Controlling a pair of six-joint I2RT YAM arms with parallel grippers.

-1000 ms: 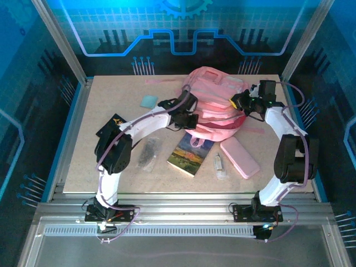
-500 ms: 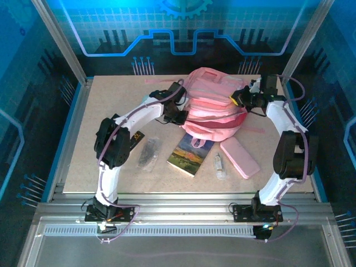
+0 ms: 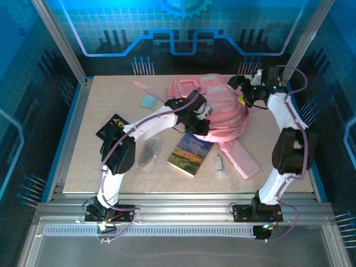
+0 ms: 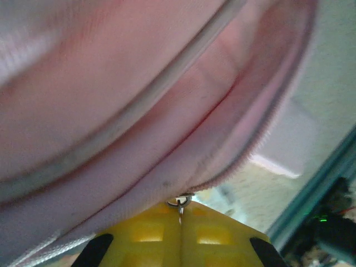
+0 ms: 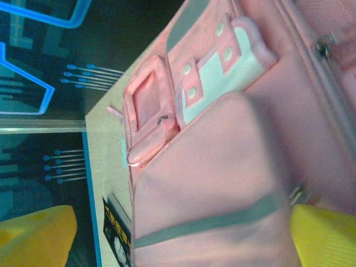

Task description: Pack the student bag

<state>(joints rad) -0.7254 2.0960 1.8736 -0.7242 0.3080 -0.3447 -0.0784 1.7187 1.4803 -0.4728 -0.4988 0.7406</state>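
Packing looks barely begun: book [image 3: 190, 154] and pencil case [image 3: 240, 159] lie on the bench [image 3: 83, 167], left claw [image 4: 179, 216] pinching the zip pull [image 4: 181, 200] of the student bag [image 3: 217, 105], right claw [image 5: 181, 222] spread.

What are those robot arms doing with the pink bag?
They're getting the bag ready for packing. The left gripper has its jaws shut on the zip pull, and the right gripper hovers by the bag with jaws open. The book and pencil case lie on the table, not yet packed.
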